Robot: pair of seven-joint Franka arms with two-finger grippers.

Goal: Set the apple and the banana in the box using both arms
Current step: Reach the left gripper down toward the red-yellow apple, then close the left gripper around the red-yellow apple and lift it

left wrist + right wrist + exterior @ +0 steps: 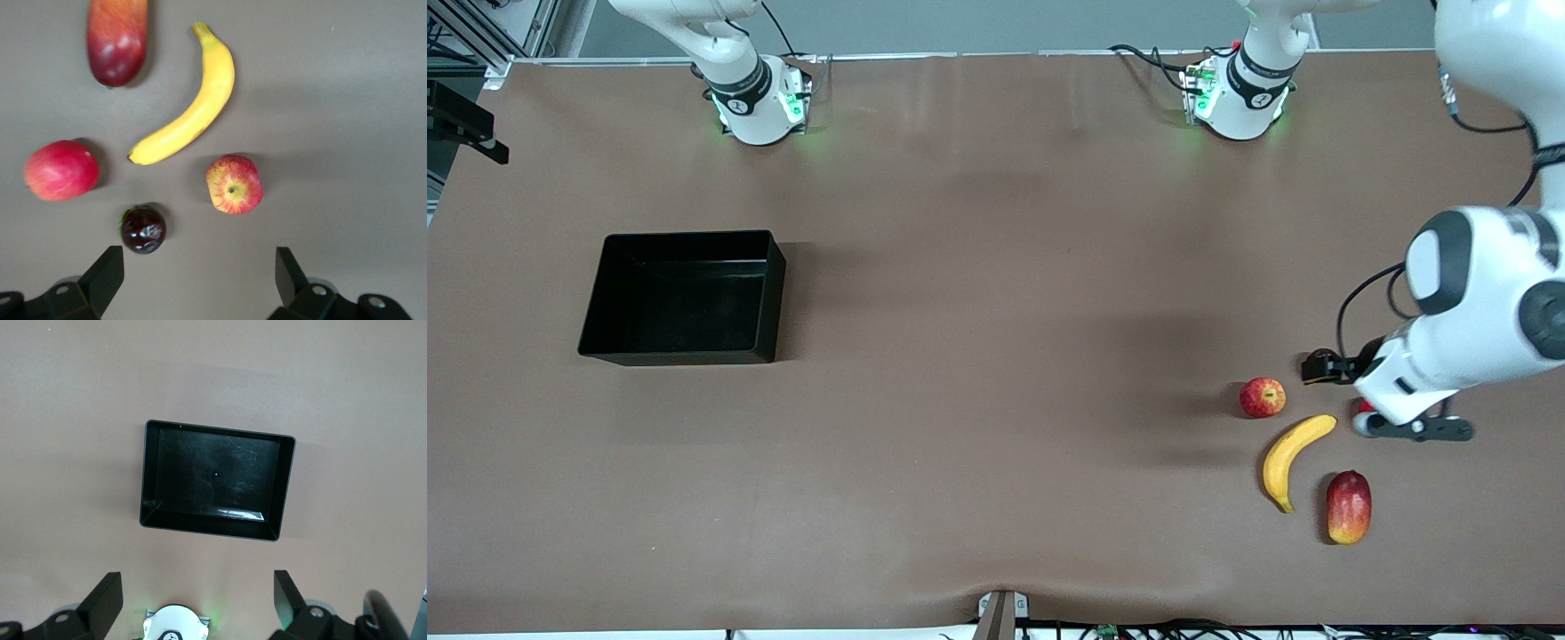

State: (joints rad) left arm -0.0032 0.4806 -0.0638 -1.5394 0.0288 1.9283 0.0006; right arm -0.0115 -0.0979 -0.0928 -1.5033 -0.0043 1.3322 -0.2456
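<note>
Taking the banana [1291, 460] as the marker: nearest the front camera, the mango [1349, 507] is lying just beside the banana's dark tip, a little nearer the camera and toward the left arm's end of the table. The banana itself is curving up from that tip, its long axis running slantwise toward the left arm's end as it goes farther from the camera. Just farther than it, close beside its upper end but not touching, the apple [1263, 396] is sitting stem-up. A small dark plum [143, 229] and a smooth red fruit [61, 170] are also lying close by, mostly hidden under the arm in the front view.

The left gripper [199, 273] is hanging over this cluster, fingers spread wide apart and holding nothing; the apple is lying almost directly ahead of its open jaws, the banana just past it. This arm is clearly the nearer one to both fruits.

Well apart from the banana, toward the right arm's end, the box [615, 306] is standing empty. The right gripper [198, 597] is hovering high over the box, fingers likewise apart and empty, waiting.
</note>
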